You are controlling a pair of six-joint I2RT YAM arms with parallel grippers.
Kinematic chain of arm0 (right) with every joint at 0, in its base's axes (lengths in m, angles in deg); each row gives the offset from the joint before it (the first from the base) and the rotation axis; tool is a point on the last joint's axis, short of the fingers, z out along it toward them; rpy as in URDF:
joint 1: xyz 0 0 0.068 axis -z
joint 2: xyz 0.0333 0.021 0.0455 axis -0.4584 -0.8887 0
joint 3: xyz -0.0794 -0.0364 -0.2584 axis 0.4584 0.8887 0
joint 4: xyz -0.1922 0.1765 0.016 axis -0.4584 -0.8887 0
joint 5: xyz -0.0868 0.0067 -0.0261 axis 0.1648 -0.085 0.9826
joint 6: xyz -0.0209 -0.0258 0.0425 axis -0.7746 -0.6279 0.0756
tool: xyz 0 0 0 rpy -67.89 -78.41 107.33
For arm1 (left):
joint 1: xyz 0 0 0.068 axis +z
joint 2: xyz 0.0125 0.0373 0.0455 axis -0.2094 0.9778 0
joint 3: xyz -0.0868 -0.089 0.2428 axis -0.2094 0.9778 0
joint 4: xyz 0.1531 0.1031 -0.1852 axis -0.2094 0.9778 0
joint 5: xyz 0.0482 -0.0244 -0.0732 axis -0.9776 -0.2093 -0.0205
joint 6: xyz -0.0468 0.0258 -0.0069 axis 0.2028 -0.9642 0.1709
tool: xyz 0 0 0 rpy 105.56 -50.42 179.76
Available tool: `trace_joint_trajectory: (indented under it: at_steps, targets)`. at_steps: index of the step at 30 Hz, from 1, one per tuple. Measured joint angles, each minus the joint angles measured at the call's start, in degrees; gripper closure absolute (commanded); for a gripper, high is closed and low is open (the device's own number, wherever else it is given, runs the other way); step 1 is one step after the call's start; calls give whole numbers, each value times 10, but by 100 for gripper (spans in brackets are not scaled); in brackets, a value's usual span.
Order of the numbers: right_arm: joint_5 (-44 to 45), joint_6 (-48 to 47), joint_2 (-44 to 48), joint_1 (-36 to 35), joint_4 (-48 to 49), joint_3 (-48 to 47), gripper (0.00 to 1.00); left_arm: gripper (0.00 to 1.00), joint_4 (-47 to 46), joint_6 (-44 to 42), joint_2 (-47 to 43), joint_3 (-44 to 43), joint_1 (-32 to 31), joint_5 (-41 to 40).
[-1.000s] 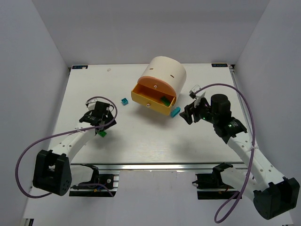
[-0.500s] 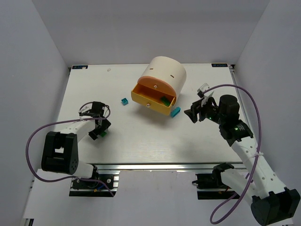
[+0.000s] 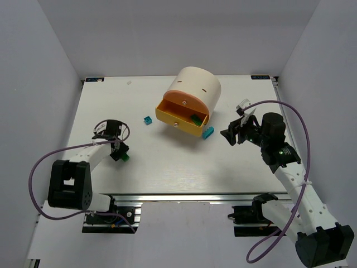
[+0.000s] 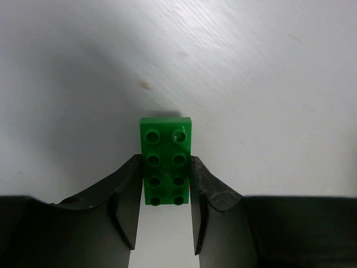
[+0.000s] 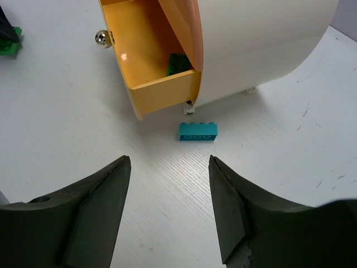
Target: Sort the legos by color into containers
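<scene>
Green lego (image 4: 166, 139) in left pincer (image 4: 165, 170)

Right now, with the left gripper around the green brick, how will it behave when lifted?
The green brick looks rigid, a crisp-edged block, so the left gripper shouldn't deform it. Probably light: narrower than either jaw. Its glossy sides may slip or pivot, as the jaws meet only its near half.

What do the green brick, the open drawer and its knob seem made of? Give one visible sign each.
The green brick: glossy moulded plastic, glints on studs. The open drawer: probably plastic, even yellow-orange colour, satin sheen. The knob: mirror-bright, metal or chromed plastic; cannot tell which.
</scene>
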Motion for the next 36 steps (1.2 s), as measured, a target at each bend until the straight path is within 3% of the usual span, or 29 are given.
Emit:
trace_joint_trajectory:
  at_steps: [1,8,16,19,25,36]
  targets:
    - [0,0,0,0,0,0,36,100,-7,-17,-14,2,-3,23]
    - [5,-4,10,4,2,1,36,100,-147,-142,-166,7,-27,295]
    - [12,-3,10,12,7,10,37,100,-315,-195,-183,-50,-68,466]
    - [12,-3,6,16,7,10,37,100,-373,-200,-143,-84,-86,485]
    - [15,-4,-1,27,15,12,37,88,-454,-207,-55,-120,-121,470]
    - [13,-4,-3,56,19,19,36,75,-542,-227,30,-129,-158,343]
